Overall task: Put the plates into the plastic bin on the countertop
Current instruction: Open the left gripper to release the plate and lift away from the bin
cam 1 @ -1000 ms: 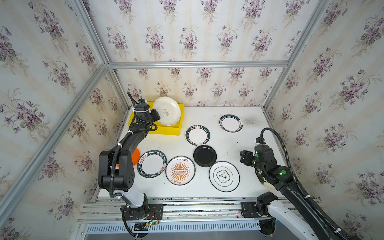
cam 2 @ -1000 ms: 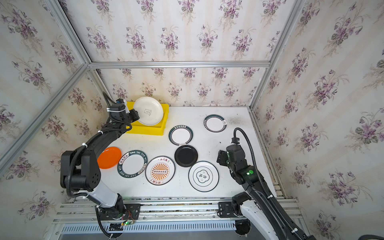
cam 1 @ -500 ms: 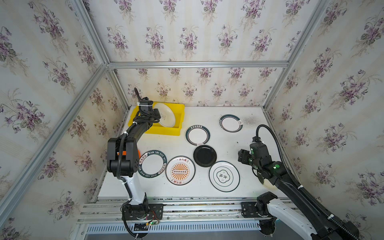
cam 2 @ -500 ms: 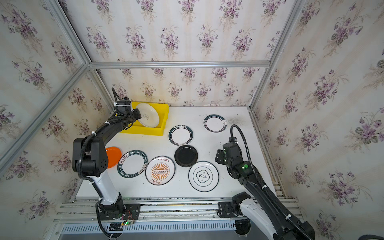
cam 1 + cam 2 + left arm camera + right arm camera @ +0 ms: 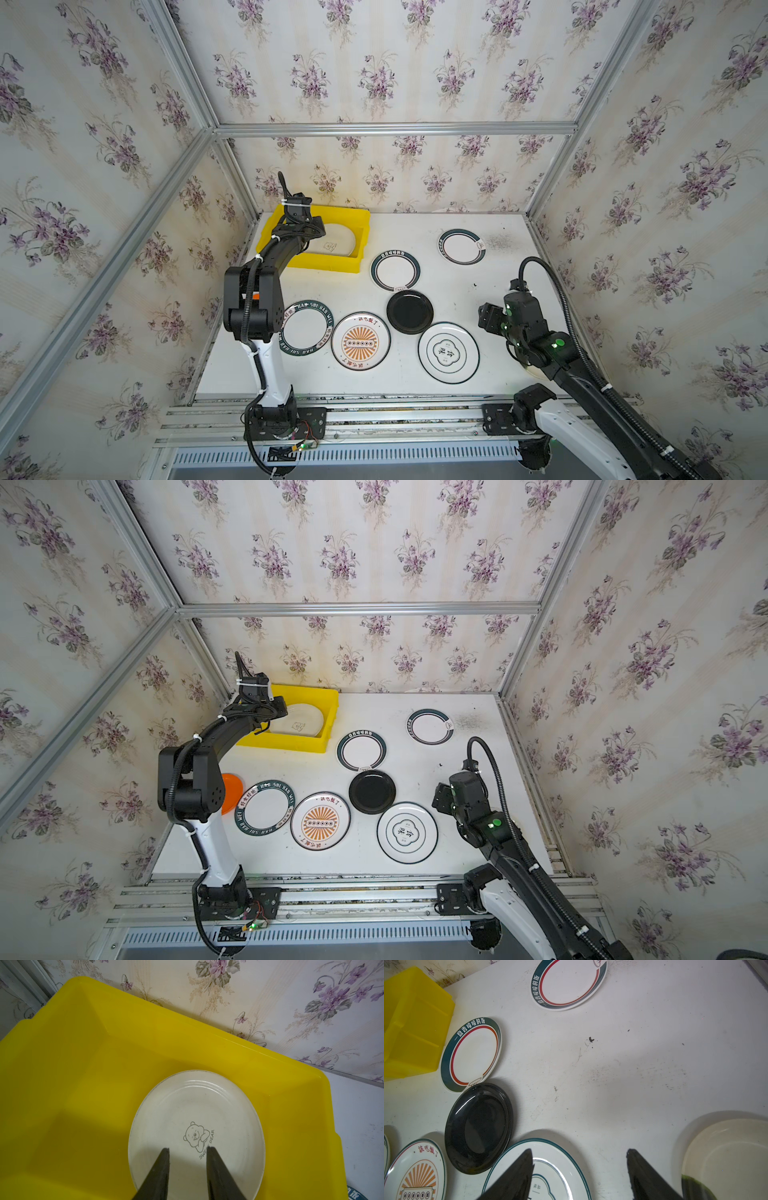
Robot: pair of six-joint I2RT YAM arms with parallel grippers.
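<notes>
Left arm at the plastic bin [image 5: 328, 264]: the left gripper [image 5: 188, 1149] hangs with fingers [image 5: 160, 1167] parted and empty over a cream plate [image 5: 197, 1109], which lies face up in the bin's right half. The best move looks like a straight lift clear of the rim before any swing, so the plate is not dragged. Being round, it has no long axis; the bin's runs along the back wall. A black plate [image 5: 409, 311] and others lie on the bench [image 5: 449, 286]. At right, the right gripper [image 5: 579, 1150] hovers with fingers spread wide, holding nothing
</notes>
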